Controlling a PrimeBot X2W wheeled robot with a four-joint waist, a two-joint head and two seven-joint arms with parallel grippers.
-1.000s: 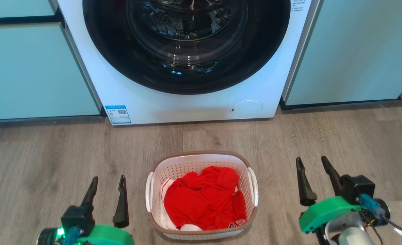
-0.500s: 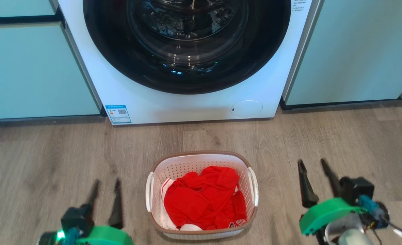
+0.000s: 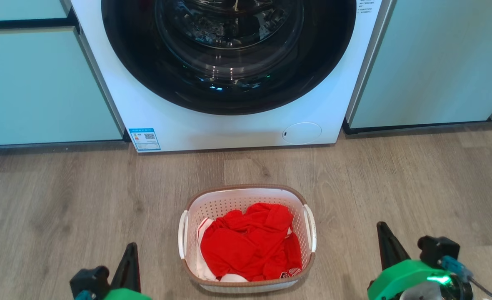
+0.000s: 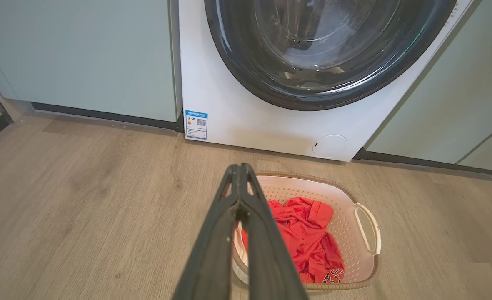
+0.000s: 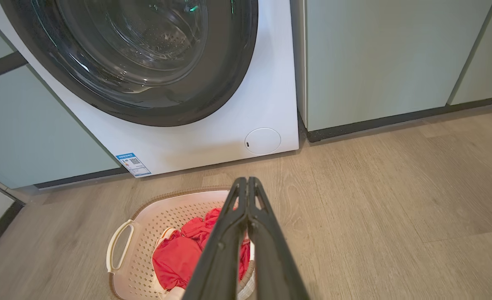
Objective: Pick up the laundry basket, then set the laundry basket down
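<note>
Left gripper and right gripper are both pinched closed and empty, flanking the basket, which sits on the floor before the washer. Pickup looks not yet begun; next, each must open and take a handle.

Home laundry nook: front-loading washing machine between pale-green cabinets, wood-look floor.

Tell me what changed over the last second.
Both claws closed and drew back: the left claw and the right claw, open a second ago, now have their fingers pressed together and sit lower in the head view, toward the robot. Neither took hold of anything. The laundry basket, the red clothes in it and the washing machine stayed put.
</note>
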